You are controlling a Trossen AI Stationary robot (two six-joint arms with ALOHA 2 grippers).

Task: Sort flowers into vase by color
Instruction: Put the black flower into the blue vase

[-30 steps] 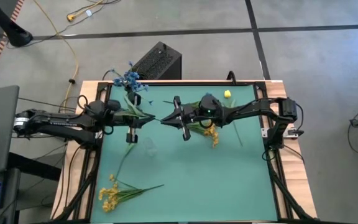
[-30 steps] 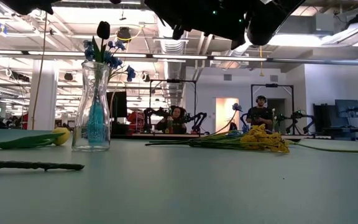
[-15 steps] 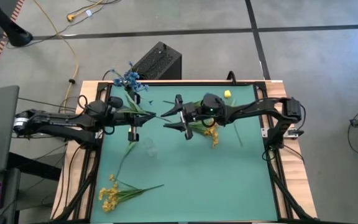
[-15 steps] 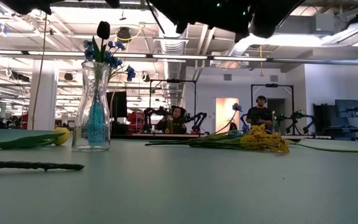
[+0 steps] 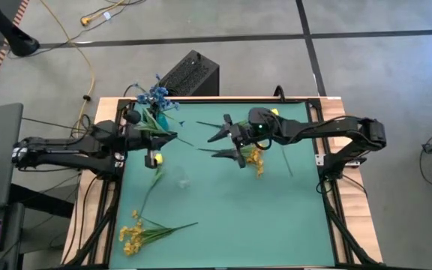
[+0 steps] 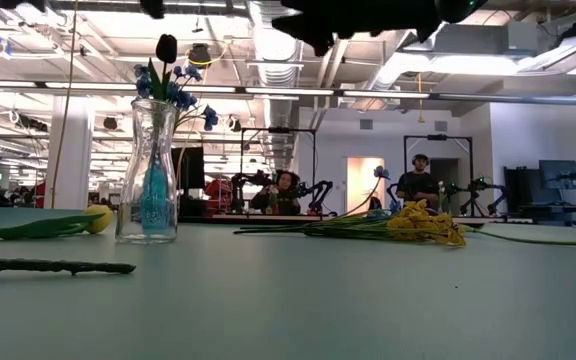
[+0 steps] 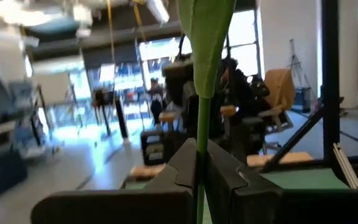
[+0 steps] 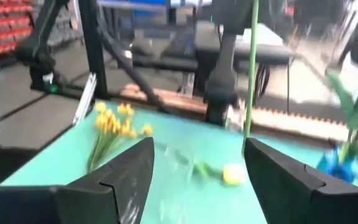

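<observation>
Holding a green stem (image 5: 156,150) above the table's left edge in the left gripper (image 5: 153,140), right gripper (image 5: 226,139) spreading empty at mid-table; standing by the vase (image 6: 153,172); pinching the stalk (image 7: 200,130); gaping fingers (image 8: 114,174).

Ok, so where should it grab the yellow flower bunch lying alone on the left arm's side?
Probably the thin green stalks, not the yellow blossoms. The bunch lies flat on the table with its stalks pointing toward the middle, so come straight down from above, closing across the stalks.
</observation>
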